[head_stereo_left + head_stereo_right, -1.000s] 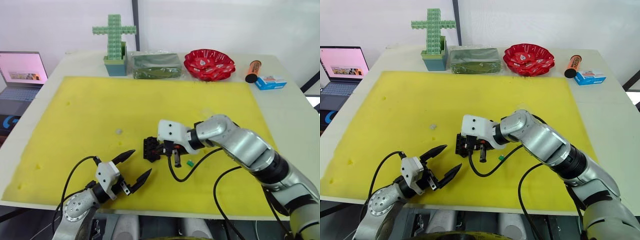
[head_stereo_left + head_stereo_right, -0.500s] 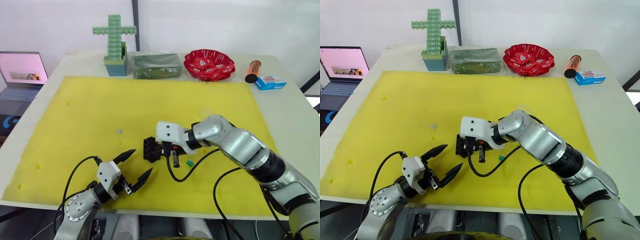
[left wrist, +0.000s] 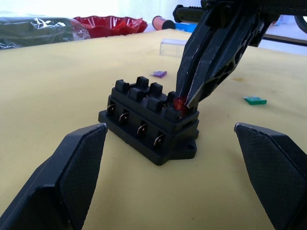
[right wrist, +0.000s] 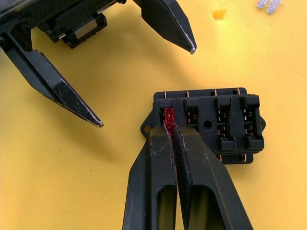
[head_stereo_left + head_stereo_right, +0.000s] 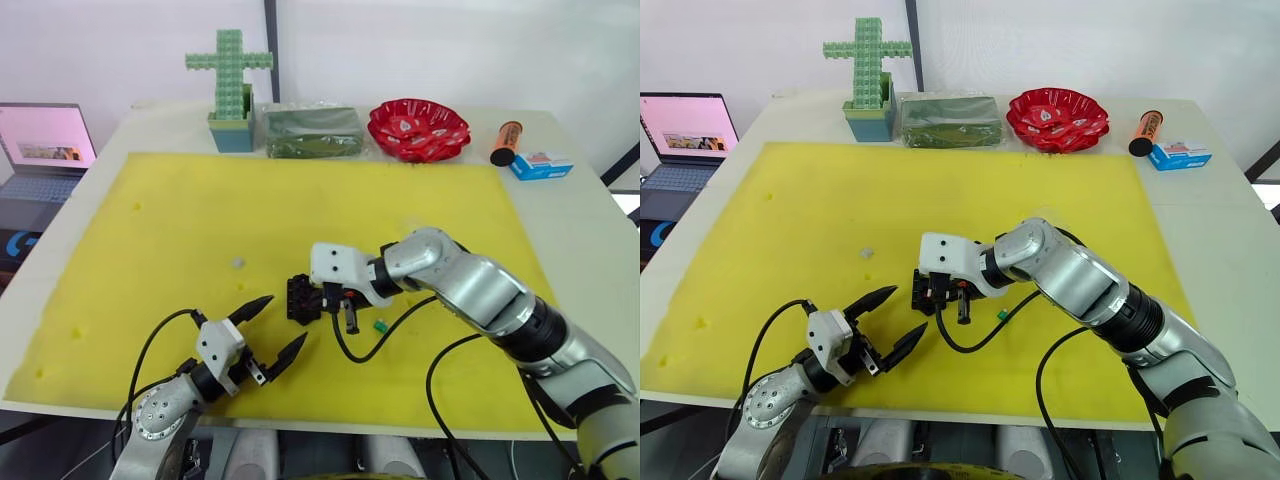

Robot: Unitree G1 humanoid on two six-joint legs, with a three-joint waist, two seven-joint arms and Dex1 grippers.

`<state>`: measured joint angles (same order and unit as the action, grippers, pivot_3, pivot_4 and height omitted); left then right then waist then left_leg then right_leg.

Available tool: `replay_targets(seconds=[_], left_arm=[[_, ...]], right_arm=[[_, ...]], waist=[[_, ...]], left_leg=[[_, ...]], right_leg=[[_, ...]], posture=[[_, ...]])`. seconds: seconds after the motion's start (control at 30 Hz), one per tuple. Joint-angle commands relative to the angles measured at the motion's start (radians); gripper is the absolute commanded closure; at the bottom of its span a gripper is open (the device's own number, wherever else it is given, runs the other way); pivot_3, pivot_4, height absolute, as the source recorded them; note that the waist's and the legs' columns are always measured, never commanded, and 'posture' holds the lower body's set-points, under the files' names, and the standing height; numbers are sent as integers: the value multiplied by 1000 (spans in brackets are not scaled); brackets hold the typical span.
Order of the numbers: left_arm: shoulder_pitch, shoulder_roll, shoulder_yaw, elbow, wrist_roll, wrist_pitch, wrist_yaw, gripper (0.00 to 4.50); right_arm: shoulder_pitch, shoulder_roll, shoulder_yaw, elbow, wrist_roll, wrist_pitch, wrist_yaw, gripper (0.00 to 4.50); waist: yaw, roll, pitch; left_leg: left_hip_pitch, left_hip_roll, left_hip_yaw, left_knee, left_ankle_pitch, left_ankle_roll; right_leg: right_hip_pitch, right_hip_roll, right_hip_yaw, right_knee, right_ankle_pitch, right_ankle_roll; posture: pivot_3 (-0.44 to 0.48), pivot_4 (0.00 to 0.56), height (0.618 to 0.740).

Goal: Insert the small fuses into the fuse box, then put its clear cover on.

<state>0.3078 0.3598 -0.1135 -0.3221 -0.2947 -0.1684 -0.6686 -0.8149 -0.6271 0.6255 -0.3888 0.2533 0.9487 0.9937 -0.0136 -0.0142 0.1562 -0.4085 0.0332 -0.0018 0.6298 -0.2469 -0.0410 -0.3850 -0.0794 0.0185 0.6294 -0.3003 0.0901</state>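
Fingers of the right gripper are pinched together on the red fuse, which sits at an end slot of the fuse box. The right wrist view shows the fuse at the corner slot of the block, with the other slots showing copper contacts. The left wrist view shows the same contact from the side: the red fuse is held at the top of the black block, whose side wall carries a row of metal tabs.

The fuse box rests on the yellow foam mat, near the mat's middle and toward its front edge. The left gripper hovers just in front of the box with its two fingers spread wide and nothing between them (its tips flank the box in the left wrist view).

The green fuse lies on the mat just beside the right gripper, on the robot's right. The left wrist view adds two items past the box: the purplish fuse and, farther back, the clear cover. The whitish fuse lies on the mat to the left of the box, apart from it.
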Motion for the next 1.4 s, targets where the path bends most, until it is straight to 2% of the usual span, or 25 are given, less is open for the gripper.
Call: replay_targets(seconds=[0.03,0.3,0.5,0.6,0.7,1.4], left_arm=[[0,-6,-5,-24,-3,-8,3,22],[0,-10,-3,-18,-2,-12,0,22],[3,-9,4,-8,-4,-19,-6,22],[4,-9,5,-3,-4,-23,-9,0],[3,-10,6,2,-4,-27,-11,0],[-24,-9,15,49,-6,-62,-27,0]], right_arm=[[-8,-1,15,-2,-22,-10,7,4500],[31,-9,51,20,-76,-71,16,4500],[40,-1,30,26,-85,-85,19,4500],[34,2,17,35,-87,-91,20,3735],[21,13,2,41,-83,-82,19,2745],[38,42,-144,-1,-7,-69,17,2745]], waist=[[0,0,0],[0,0,0],[-1,0,0],[0,0,0],[0,0,0],[0,0,0]], left_leg=[[0,0,0,0,0,0],[1,-1,0,0,0,0],[4,-1,0,1,0,0],[5,0,0,1,0,0],[5,0,0,1,0,0],[3,0,-1,0,0,0]], right_leg=[[0,0,0,0,0,0],[2,1,0,0,0,0],[6,2,0,1,0,0],[6,1,0,0,0,0],[6,1,0,0,0,0],[7,0,0,0,0,0]], posture=[[0,150,740],[0,150,740],[0,150,740],[0,150,740],[0,150,740],[0,150,740]])
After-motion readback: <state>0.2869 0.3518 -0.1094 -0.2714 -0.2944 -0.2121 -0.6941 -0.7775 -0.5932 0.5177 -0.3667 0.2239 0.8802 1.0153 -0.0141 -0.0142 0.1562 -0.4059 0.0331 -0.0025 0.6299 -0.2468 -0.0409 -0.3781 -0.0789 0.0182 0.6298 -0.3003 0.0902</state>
